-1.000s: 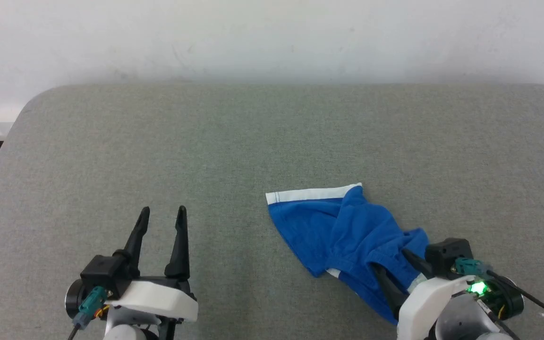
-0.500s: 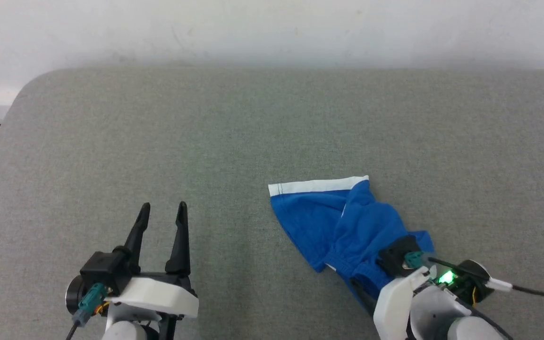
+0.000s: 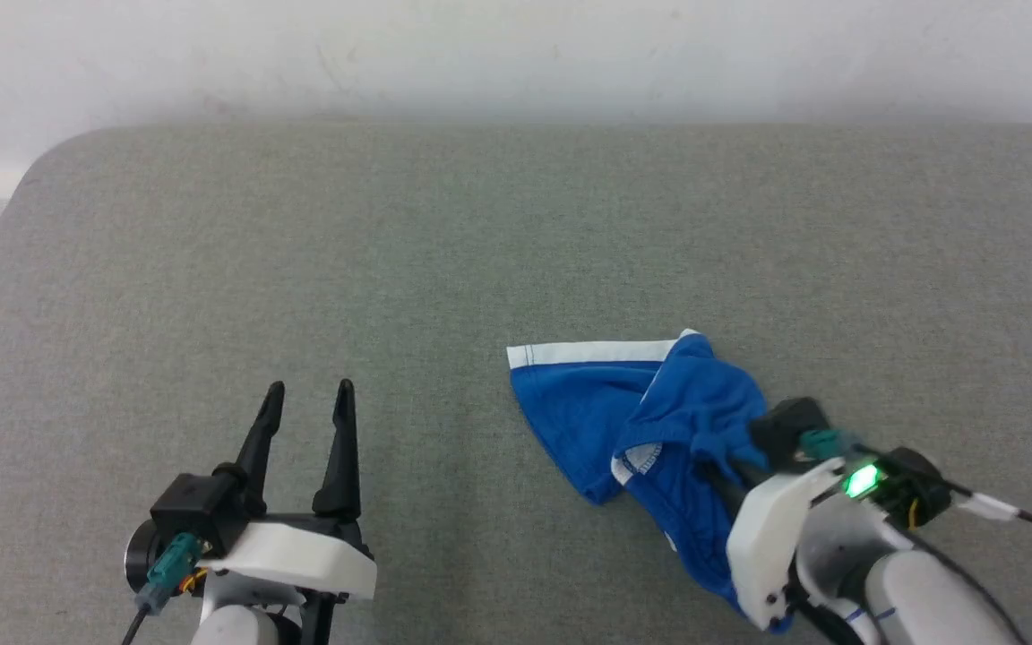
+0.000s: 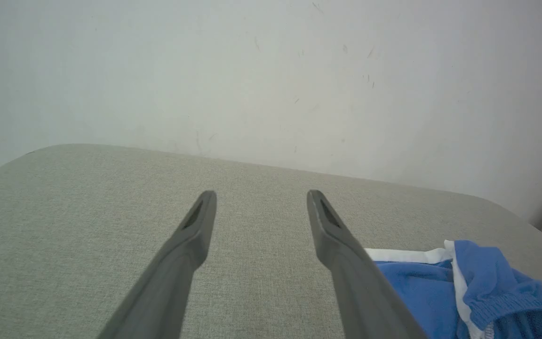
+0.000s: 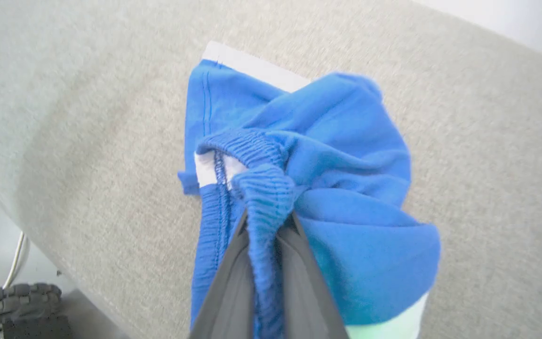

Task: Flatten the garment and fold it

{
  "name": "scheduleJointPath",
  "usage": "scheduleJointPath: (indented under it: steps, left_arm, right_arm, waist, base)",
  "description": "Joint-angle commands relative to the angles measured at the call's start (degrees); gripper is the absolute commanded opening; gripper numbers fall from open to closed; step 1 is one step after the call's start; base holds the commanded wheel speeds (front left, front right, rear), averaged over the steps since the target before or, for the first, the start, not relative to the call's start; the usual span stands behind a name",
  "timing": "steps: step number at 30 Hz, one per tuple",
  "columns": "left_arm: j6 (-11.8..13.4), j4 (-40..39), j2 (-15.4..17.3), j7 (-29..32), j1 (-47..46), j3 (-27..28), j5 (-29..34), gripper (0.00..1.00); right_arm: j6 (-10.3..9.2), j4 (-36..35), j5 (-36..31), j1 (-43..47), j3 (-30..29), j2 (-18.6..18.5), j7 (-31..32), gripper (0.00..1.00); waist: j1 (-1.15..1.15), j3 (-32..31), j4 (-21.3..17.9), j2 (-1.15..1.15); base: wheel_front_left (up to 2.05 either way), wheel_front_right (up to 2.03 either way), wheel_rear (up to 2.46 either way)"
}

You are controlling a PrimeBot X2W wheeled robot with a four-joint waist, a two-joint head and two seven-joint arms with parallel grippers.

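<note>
The garment (image 3: 623, 417), bright blue shorts with white trim, lies crumpled on the grey padded table (image 3: 480, 251) at the right front. My right gripper (image 5: 267, 217) is shut on its gathered elastic waistband (image 5: 266, 193), pinching a bunched fold between both fingers and lifting it a little off the rest of the cloth. In the head view the right gripper's fingertips are buried in the blue fabric by its wrist (image 3: 794, 502). My left gripper (image 3: 308, 391) stands open over bare table at the left front, apart from the garment (image 4: 464, 292), whose white hem shows at the left wrist view's lower right.
A pale wall (image 3: 516, 54) rises behind the table's far edge. The table's rounded left corner (image 3: 41, 166) drops to the floor, where a white cable and dark gear (image 5: 17, 301) lie below the near edge. Bare grey surface spreads left and beyond the garment.
My right gripper has shut on the waistband and raised it, bunching the blue cloth up and inward. The head camera has tilted slightly. The left gripper has held still.
</note>
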Motion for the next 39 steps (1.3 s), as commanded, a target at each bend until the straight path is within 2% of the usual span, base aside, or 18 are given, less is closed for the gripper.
scheduleJointPath:
  steps: [1,6,12,14,15,16,17,18,22,26,34,39]
  left_arm:
    - [-0.17,0.21,-0.14,-0.26,-0.16,0.06,0.17,1.0]
    - [-0.13,0.31,-0.15,-0.26,-0.08,-0.25,0.24,1.0]
    - [-0.06,0.33,-0.15,-0.26,-0.1,-0.56,-0.04,1.0]
    - [-0.03,0.31,-0.15,-0.26,-0.31,-0.64,-0.11,1.0]
    - [-0.03,0.31,-0.15,-0.26,-0.31,-0.64,-0.11,1.0]
    - [-0.06,0.36,-0.15,-0.26,-0.44,-0.7,-0.1,1.0]
    - [-0.08,0.41,-0.15,-0.26,-0.52,-0.68,-0.06,1.0]
    - [-0.11,0.44,-0.15,-0.26,-0.59,-0.68,0.0,1.0]
    - [-0.28,0.6,-0.15,-0.26,-0.82,-0.53,0.21,1.0]
    - [-0.41,0.85,-0.16,-0.26,-0.71,-0.36,0.33,1.0]
    - [0.15,1.16,-0.16,-0.26,0.51,-0.32,0.14,1.0]
    - [0.44,1.86,-0.16,-0.26,1.31,-0.53,0.08,1.0]
  right_arm:
    - [-0.12,-0.66,0.38,-0.73,-2.34,0.71,-2.03,0.0]
    - [-0.12,0.18,2.71,1.48,-15.69,4.27,-5.78,0.0]
    - [-0.12,4.95,0.76,3.99,-33.02,7.89,-9.34,0.0]
    - [-0.12,8.04,-0.28,4.11,-37.06,8.54,-10.4,0.02]
    - [-0.12,8.04,-0.28,4.11,-37.06,8.54,-10.4,0.02]
    - [-0.12,9.63,-0.09,3.76,-38.84,8.81,-11.18,0.35]
    - [-0.12,11.37,0.17,3.39,-39.99,9.02,-11.8,0.49]
    - [-0.12,13.11,-0.33,3.13,-40.7,9.13,-12.35,1.0]
    - [-0.12,17.37,-1.38,1.94,-40.85,9.36,-16.42,1.0]
    - [-0.12,17.8,-2.99,2.53,-41.86,9.45,-22.89,1.0]
    - [-0.12,12.37,-4.14,5.95,-43.41,9.48,-34.59,1.0]
    - [-0.12,7.49,-4.09,7.97,-41.09,9.49,-38.19,1.0]
  waist:
    - [0.0,-0.47,-0.46,0.0]
    - [0.0,-0.95,-0.98,0.0]
    - [0.0,-0.2,-1.31,0.0]
    - [0.0,0.29,-1.35,0.0]
    - [0.0,0.29,-1.35,0.0]
    - [0.0,0.45,-1.36,0.0]
    - [0.0,0.57,-1.42,0.0]
    - [0.0,0.73,-1.43,0.0]
    - [0.0,1.06,-1.38,0.0]
    - [0.0,0.68,-1.32,0.0]
    - [0.0,-1.45,-1.92,0.0]
    - [0.0,-3.37,-2.28,0.0]
  base:
    - [0.0,0.0,0.0]
    - [0.0,0.0,0.0]
    - [0.0,0.0,0.0]
    - [0.0,0.0,0.0]
    - [0.0,0.0,0.0]
    - [0.0,0.0,0.0]
    - [0.0,0.0,0.0]
    - [0.0,0.0,0.0]
    - [0.0,0.0,0.0]
    - [0.0,0.0,0.0]
    - [0.0,0.0,0.0]
    - [0.0,0.0,0.0]
